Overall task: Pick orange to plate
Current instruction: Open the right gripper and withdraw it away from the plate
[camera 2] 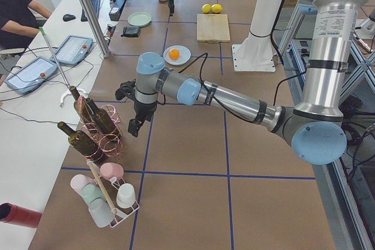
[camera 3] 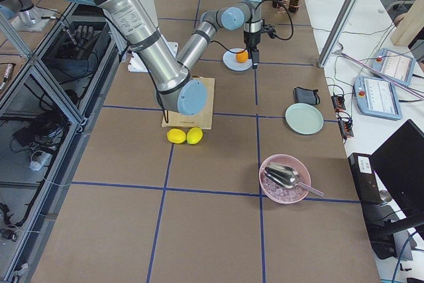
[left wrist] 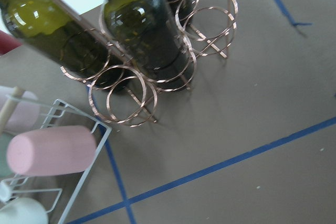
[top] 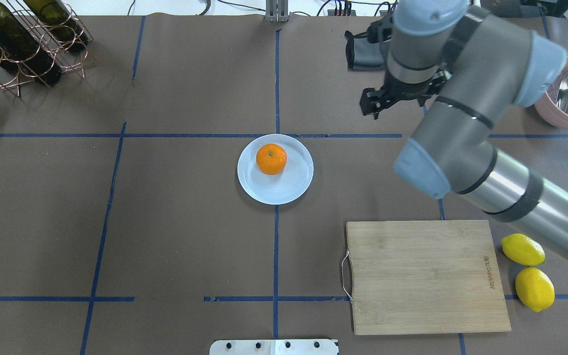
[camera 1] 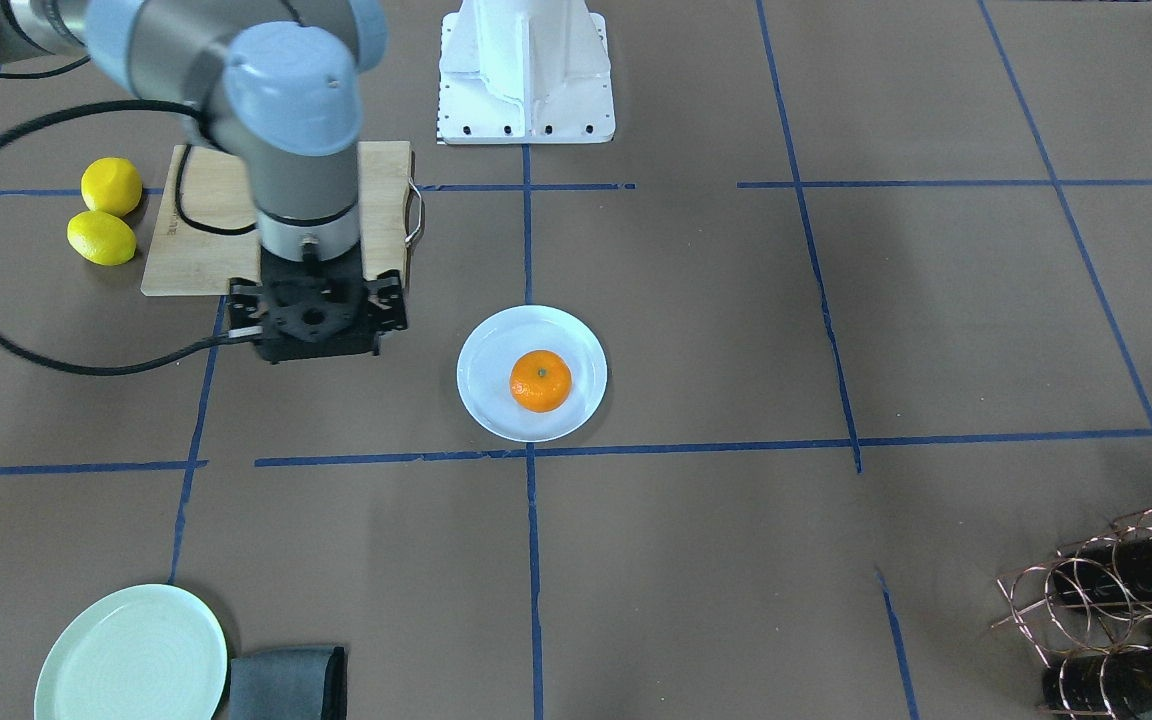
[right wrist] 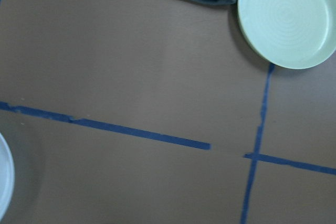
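Observation:
The orange point(camera 1: 540, 380) lies on the bluish-white plate point(camera 1: 481, 375) near the table's middle, and nothing touches it. From overhead the orange point(top: 271, 159) sits in the far part of the plate point(top: 284, 190). My right gripper point(camera 1: 317, 322) hangs pointing down beside the plate, on the cutting board's side, more than a plate's width away. It is open. My left gripper point(camera 2: 135, 127) shows only in the exterior left view, beside the wine rack, and it is open too.
Two lemons point(camera 1: 106, 210) lie by a wooden cutting board point(camera 1: 206, 250). A mint-green plate point(camera 1: 131, 655) and a grey cloth point(camera 1: 286, 682) sit at the operators' edge. A copper wine rack point(camera 1: 1116, 600), a pink bowl point(top: 567, 98) with a scoop and a cup rack point(camera 2: 105, 197) stand further out.

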Motion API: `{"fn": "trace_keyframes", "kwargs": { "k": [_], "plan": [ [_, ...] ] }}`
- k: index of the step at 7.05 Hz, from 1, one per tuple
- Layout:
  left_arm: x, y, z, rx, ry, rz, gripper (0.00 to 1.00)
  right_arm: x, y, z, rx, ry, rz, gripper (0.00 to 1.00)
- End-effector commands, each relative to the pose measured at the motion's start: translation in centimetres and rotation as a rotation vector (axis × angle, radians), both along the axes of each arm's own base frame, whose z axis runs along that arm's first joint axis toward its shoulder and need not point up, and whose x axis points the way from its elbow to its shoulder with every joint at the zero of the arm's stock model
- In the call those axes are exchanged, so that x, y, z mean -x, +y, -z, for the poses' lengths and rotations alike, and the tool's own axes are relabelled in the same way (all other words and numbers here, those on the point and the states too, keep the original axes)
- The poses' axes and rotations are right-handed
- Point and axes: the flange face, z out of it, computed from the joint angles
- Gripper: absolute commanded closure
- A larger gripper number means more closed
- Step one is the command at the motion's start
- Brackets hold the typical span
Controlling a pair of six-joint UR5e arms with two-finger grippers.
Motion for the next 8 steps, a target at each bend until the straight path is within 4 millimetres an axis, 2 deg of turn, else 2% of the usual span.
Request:
{"fn": "trace_keyframes", "kwargs": {
  "k": [1, 2, 4, 5, 6, 7, 8],
  "plan": [
    [2.3, 2.0, -3.6, 0.079, 0.101, 0.002, 0.0, -11.5, -1.3, -8.3, 0.047, -0.024, 0.059, 0.0],
    [2.0, 2.5, -4.2, 0.099, 0.136, 0.002, 0.0, -15.5, -1.8, -10.7, 0.047, -0.036, 0.086, 0.0],
    [2.0, 2.6, -7.2, 0.144, 0.129, -0.005, 0.0, -27.3, -0.5, -20.0, 0.043, -0.059, 0.168, 0.0],
    [2.1, 2.8, -7.1, 0.147, 0.136, -0.005, 0.0, -32.0, 0.7, -23.2, 0.055, -0.092, 0.16, 0.0],
    [2.2, 3.5, -7.4, 0.152, 0.136, -0.008, 0.0, -34.3, 2.1, -26.8, 0.115, -0.143, 0.133, 0.0],
    [2.5, 3.7, -8.1, 0.173, 0.136, -0.003, 0.0, -36.7, 2.6, -30.4, 0.091, -0.147, 0.178, 0.0],
    [2.5, 3.7, -8.4, 0.18, 0.133, -0.001, 0.0, -37.9, 2.4, -32.0, 0.067, -0.159, 0.169, 0.0]
  ]
}}
